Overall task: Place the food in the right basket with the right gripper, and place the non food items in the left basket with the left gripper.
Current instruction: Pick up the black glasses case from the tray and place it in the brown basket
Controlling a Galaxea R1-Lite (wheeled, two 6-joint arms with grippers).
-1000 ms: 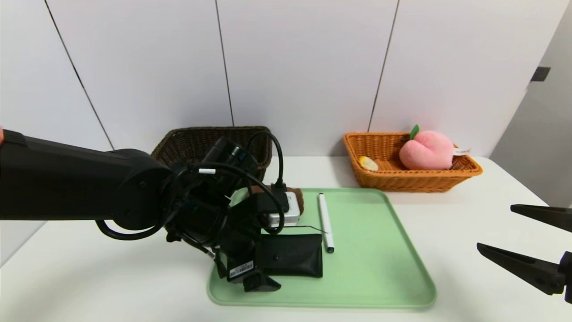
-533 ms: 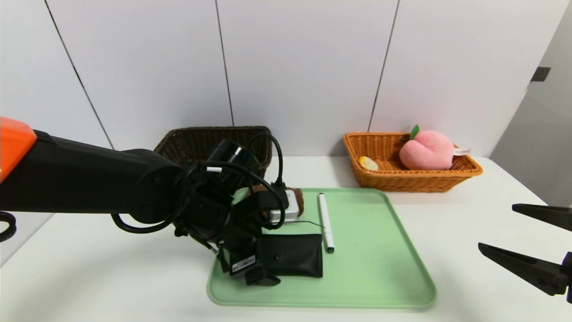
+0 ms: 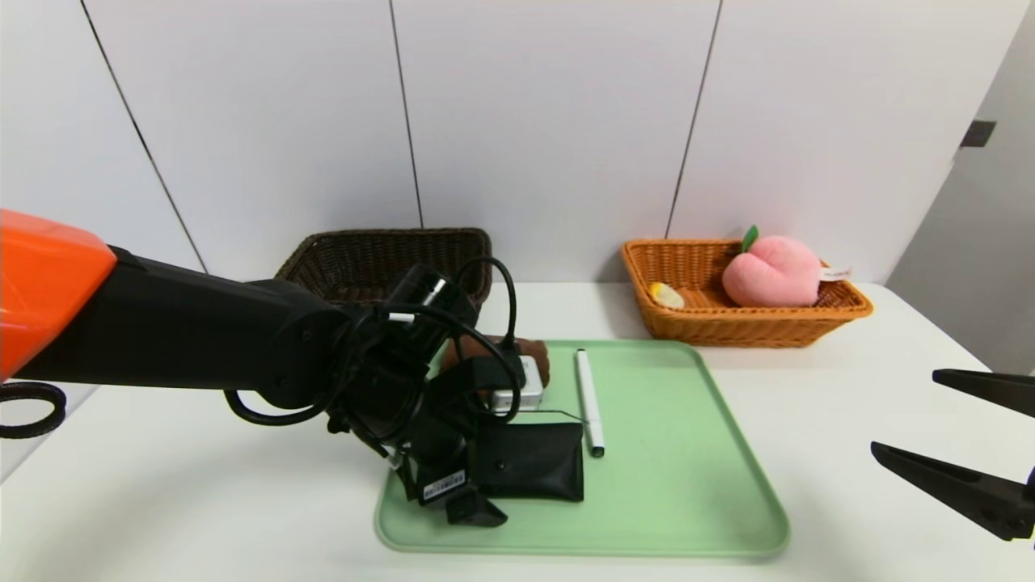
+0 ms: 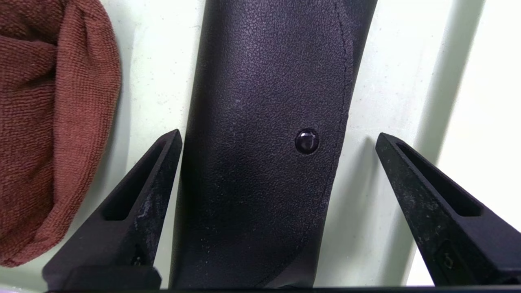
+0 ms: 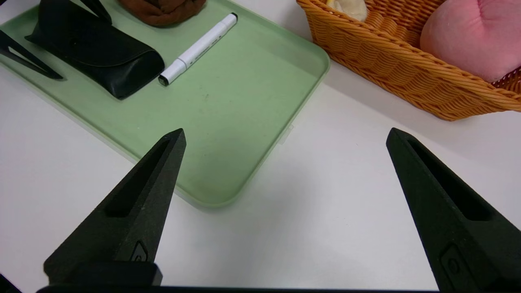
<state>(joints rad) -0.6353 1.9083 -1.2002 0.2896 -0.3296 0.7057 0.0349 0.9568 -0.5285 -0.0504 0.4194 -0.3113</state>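
A black leather case (image 3: 530,461) (image 4: 264,134) (image 5: 95,55) lies on the green tray (image 3: 687,485) (image 5: 228,122). My left gripper (image 3: 469,493) (image 4: 279,140) is open and low over the case's left end, one finger on each side of it, not closed on it. A white marker (image 3: 589,400) (image 5: 198,48) lies beside the case. A brown cloth (image 4: 44,122) (image 5: 163,10) sits behind the case, partly hidden by my left wrist. My right gripper (image 3: 954,436) (image 5: 285,136) hovers open over bare table at the right.
The dark wicker basket (image 3: 380,259) stands at the back left. The orange basket (image 3: 728,319) (image 5: 390,69) at the back right holds a pink plush peach (image 3: 772,271) (image 5: 472,36) and a small yellow item (image 3: 666,295).
My left arm has lowered over the case's left end. The right gripper has stayed where it was.
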